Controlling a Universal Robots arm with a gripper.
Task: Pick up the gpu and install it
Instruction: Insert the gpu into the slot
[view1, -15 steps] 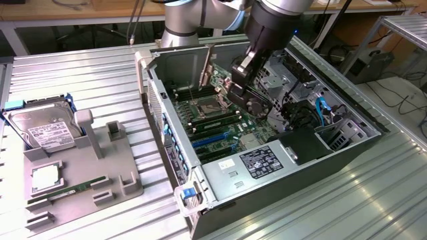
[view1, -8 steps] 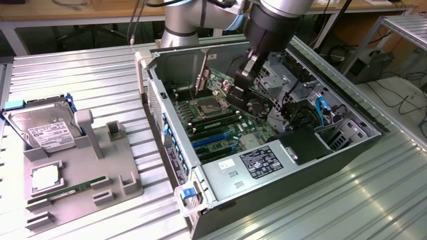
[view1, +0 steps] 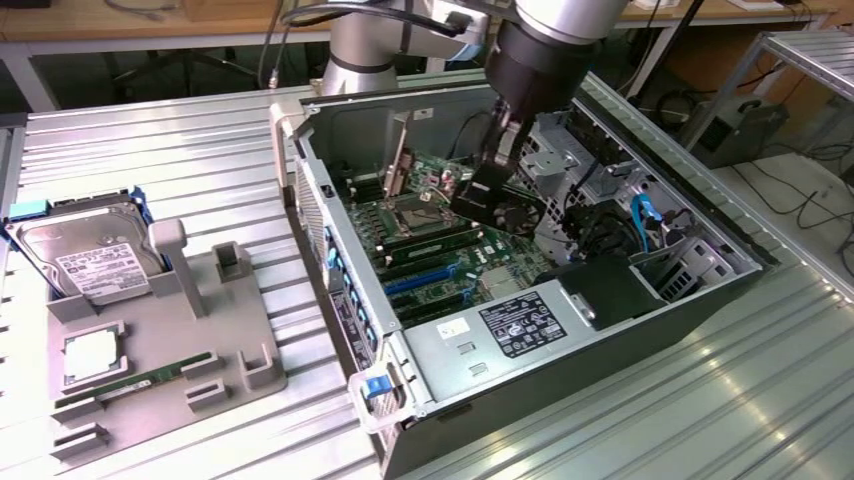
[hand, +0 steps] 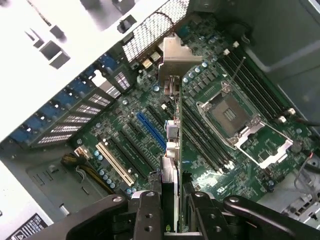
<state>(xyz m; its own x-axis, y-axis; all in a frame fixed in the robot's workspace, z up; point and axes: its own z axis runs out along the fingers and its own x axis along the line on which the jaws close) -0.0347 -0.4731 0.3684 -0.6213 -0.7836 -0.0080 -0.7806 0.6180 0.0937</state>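
Starting at the exterior view's left, we are looking at a grey holder (view1: 247, 370) on the ribbed metal desk (view1: 160, 170). It is carrying the silver hard drive (view1: 96, 262) and the thin green memory stick (view1: 134, 382), both well apart from the work.

Moving right, we are coming to the open computer case (view1: 534, 385) with the motherboard (view1: 441, 262) lying inside. The claw (view1: 483, 190) is reaching down into the case and gripping the gpu (view1: 514, 212), which is hanging over the middle of the board.

In the wrist view the claw (hand: 171, 210) is clamping the gpu (hand: 171, 150) edge-on between its two fingers (hand: 150, 212). The silver bracket (hand: 175, 52) is pointing toward the perforated rear wall. The card is running just beside the blue slot (hand: 151, 131), with the processor socket (hand: 230, 112) on its other side.

We are judging the pick-up as done and the install as under way, with the card carried in but not yet visibly seated. Seating it is, in our view, calling for the card's lower edge to line up along one slot, the bracket to meet the rear opening, and a straight, even press.

The card's contact edge and the slot beneath it are hiding behind the card itself. So we are unable to tell which slot it is over, or whether it is touching the board. In the exterior view the arm is covering part of the board.
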